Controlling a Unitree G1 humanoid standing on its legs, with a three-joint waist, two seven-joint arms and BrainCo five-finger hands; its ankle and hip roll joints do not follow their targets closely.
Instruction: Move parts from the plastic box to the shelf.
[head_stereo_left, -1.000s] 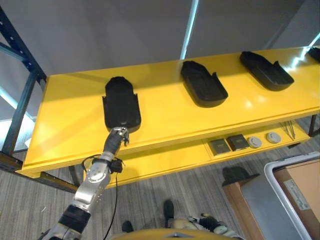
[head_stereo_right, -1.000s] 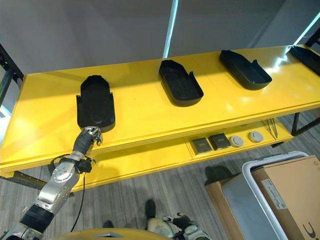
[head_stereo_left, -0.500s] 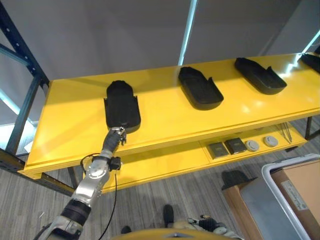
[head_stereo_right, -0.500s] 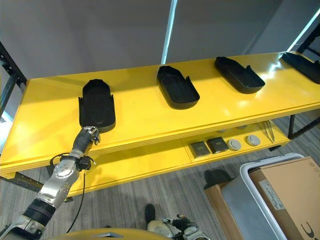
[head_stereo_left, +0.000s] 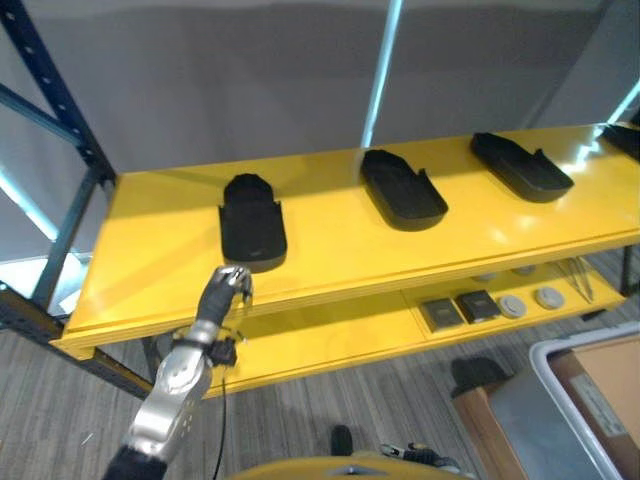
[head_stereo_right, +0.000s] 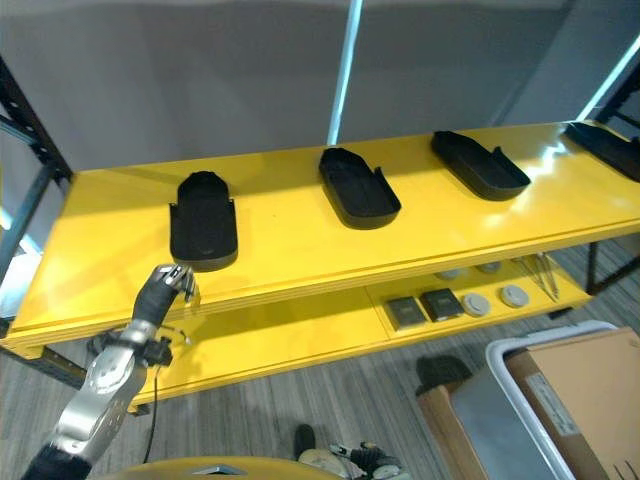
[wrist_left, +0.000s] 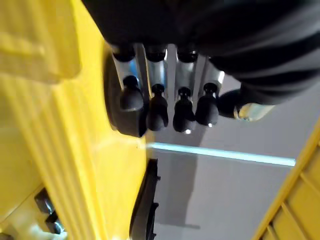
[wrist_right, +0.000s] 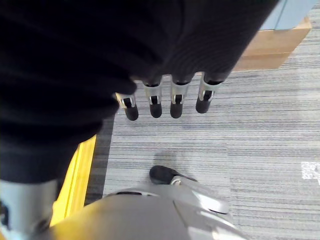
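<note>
On the shelf: yellow top board (head_stereo_left: 330, 235) carries a row of black parts, set well apart from one another.
Left part (head_stereo_left: 252, 221): flat on the board near its front edge, nothing gripping it.
Middle part (head_stereo_left: 402, 188): lies further along the board, tilted slightly to the row.
Right part (head_stereo_left: 521, 165): near the board's far end, beside a bright glare.
Left hand (head_stereo_left: 228, 286): raised at the board's front edge, just below the left part and apart from it; in its wrist view the fingers (wrist_left: 157, 109) hang side by side, relaxed, holding nothing.
Right hand (wrist_right: 165, 95): over grey floor (wrist_right: 260, 130), fingers straight and loose, empty.
Lower shelf (head_stereo_left: 330, 330): small dark squares (head_stereo_left: 458, 309) and pale discs (head_stereo_left: 528, 301) towards its right.
Box (head_stereo_left: 575, 400): pale-rimmed, at lower right on the floor, brown cardboard (head_stereo_left: 610, 385) showing inside.
</note>
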